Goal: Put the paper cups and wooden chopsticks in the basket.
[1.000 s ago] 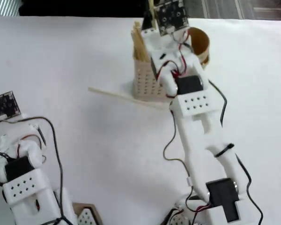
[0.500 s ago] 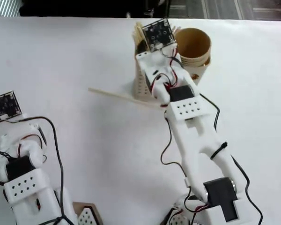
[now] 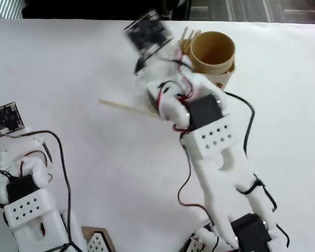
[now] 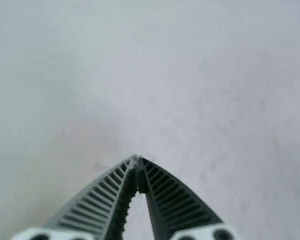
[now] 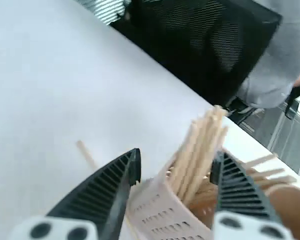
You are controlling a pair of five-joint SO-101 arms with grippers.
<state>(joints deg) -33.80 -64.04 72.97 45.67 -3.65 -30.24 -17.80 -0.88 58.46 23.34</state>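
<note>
One chopstick (image 3: 127, 107) lies loose on the table (image 3: 68, 63), and the next move likely turns on it. Its long axis runs across the table, slanting slightly. One end points out toward the left arm's side and the other slips under the right arm, just beside the basket (image 5: 157, 212). The right gripper (image 5: 177, 157) hangs above the basket, jaws spread wide and empty, with the bundle (image 5: 200, 150) already standing in the basket framed between them. From that gripper the loose stick lies lower and off to the basket's side, so the right arm is far the nearer. The left gripper (image 4: 138, 162) is closed on nothing over bare table, well apart. The stacked cups (image 3: 212, 52) appear to sit in the basket's far side, though the arm hides where they meet.
</note>
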